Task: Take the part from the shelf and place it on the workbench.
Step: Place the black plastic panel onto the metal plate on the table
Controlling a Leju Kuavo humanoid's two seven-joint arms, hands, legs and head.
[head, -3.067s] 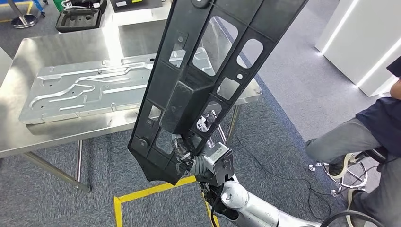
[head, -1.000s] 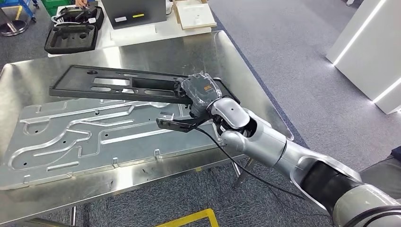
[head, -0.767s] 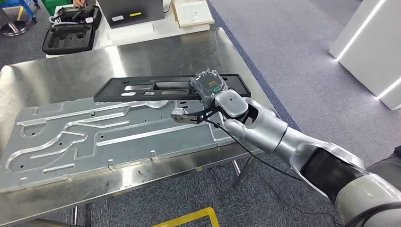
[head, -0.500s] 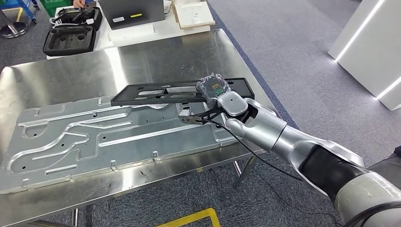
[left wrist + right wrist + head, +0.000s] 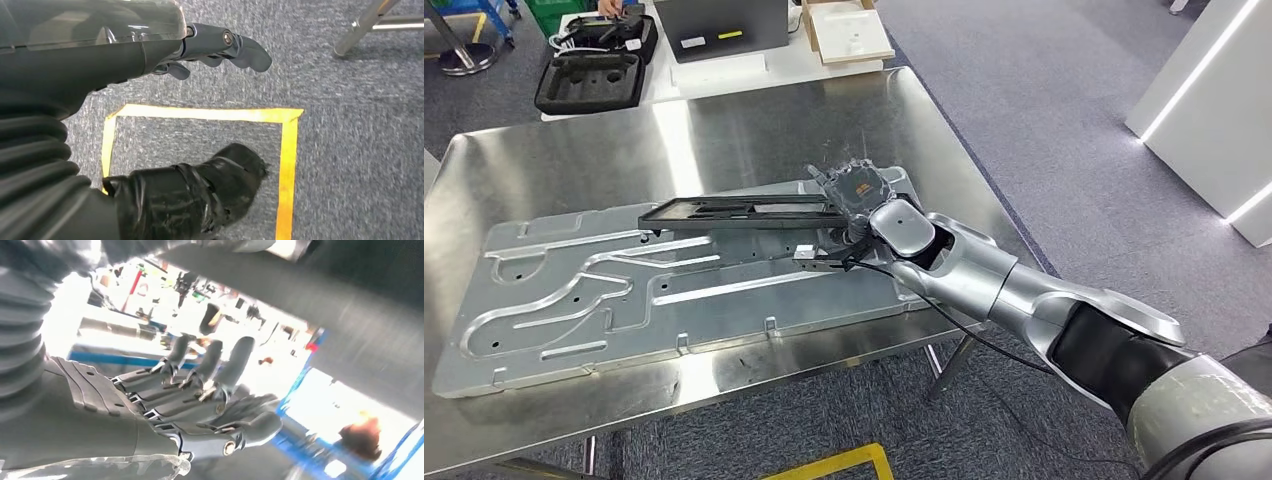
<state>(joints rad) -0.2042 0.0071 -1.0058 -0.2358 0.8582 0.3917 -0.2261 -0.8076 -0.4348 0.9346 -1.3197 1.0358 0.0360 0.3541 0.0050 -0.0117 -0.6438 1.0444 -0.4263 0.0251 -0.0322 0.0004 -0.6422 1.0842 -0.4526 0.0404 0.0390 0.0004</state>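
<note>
Head view, left to right: large embossed metal panel (image 5: 674, 285) flat on steel worktop (image 5: 554, 170), covering most of its near half; black foam case (image 5: 589, 82) on a white table beyond the far left edge; dark box with yellow label (image 5: 724, 25) and pale wooden block (image 5: 846, 30) further along the same white table.

Black part (image 5: 739, 211), long flat frame with cut-outs, lying lengthwise over the far edge of the metal panel, near level, its left end just above or on the panel, cannot tell which; its right end under the right hand (image 5: 856, 192); right hand palm-down over that end, back cover uppermost, fingers hidden beneath, grip on the part not confirmed from here; silver right arm (image 5: 1024, 300) running in from lower right, thin black cable (image 5: 944, 320) trailing below it.

Right wrist view: fingers (image 5: 210, 370) spread and bent at their middle joints, apart from each other, nothing visibly between them; broad dark blurred band (image 5: 350, 325) crossing just beyond the fingertips; contact with it cannot be told.

Left wrist view: left hand (image 5: 210, 47) over grey carpet (image 5: 350, 150), fingers loosely curled, holding nothing; yellow tape square (image 5: 287, 165) on the floor below; metal leg (image 5: 360, 25) at far corner.
</note>
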